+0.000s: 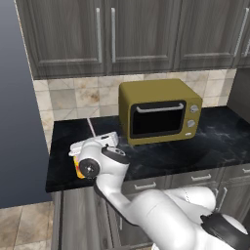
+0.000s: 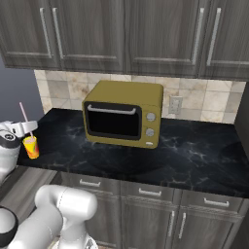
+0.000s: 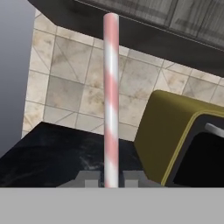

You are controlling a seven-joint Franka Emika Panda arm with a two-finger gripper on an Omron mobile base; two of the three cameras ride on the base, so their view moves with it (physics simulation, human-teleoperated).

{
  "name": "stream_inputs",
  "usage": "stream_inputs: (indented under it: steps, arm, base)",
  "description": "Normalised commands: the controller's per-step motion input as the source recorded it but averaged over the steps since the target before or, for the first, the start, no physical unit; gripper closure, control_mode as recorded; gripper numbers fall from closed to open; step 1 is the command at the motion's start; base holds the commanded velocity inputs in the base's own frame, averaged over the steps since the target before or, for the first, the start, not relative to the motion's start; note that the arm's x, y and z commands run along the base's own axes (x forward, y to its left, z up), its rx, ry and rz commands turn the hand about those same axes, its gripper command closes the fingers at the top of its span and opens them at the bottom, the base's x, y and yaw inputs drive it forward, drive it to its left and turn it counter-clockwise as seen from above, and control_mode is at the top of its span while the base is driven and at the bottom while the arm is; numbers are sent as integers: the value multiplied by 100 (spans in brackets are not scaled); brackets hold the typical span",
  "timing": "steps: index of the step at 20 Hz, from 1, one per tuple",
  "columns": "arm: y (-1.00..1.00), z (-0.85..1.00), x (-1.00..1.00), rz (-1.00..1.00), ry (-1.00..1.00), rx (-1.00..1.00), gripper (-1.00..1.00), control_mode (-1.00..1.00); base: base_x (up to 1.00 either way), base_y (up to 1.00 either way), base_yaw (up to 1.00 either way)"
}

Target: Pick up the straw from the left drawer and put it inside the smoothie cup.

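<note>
I've got the jaws clamped on the straw (image 3: 111,100), upright mid-frame in hand view, w/ the smoothie cup (image 2: 31,147) at far left on the bench (image 2: 194,151) — risk: straw misses the rim or tips the cup.

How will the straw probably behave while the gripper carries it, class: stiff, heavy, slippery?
The straw looks straight along its length, so probably stiff. It is very thin, so likely light. Held low between the fingertips of the gripper, its smooth round surface might slip or pivot.
</note>
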Motion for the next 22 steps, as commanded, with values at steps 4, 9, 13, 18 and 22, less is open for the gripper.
stream_inputs:
  steps: [4,9,13,18,22]
  arm:
    - [18,-7,6,0,0,0,100,-100]
    - [14,-12,8,0,0,0,100,-100]
    - [0,-17,9,0,0,0,100,-100]
    - [0,-20,9,0,0,0,100,-100]
    - [4,-24,12,0,0,0,100,-100]
  base:
    - [0,0,0]
    - [0,0,0]
    - [0,0,0]
    - [0,0,0]
    - [0,0,0]
